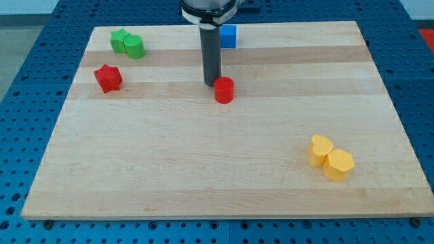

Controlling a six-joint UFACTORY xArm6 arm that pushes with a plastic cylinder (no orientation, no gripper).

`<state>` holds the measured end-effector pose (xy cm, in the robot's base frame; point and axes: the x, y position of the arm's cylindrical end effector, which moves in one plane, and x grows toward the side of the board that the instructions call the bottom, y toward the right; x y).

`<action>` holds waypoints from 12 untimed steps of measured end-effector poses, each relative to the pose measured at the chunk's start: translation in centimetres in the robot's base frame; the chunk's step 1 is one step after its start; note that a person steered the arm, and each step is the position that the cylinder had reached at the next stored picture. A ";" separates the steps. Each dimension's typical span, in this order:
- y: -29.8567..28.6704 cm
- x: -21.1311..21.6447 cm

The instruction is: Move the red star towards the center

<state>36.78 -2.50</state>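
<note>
The red star (108, 78) lies on the wooden board (203, 163) near its left edge, in the upper left part of the view. My tip (211, 84) rests on the board well to the right of the star, just left of and touching or nearly touching a red cylinder (224, 90). The rod rises straight up from the tip to the arm at the view's top.
A green star (120, 40) and a green cylinder-like block (134, 46) sit together at the top left. A blue cube (228, 36) lies behind the rod at the top. Two yellow blocks (321, 150) (338, 165) sit together at the lower right.
</note>
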 end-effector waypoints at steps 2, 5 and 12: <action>-2.8 -0.3; -11.4 4.5; -26.5 2.7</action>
<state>39.47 -29.05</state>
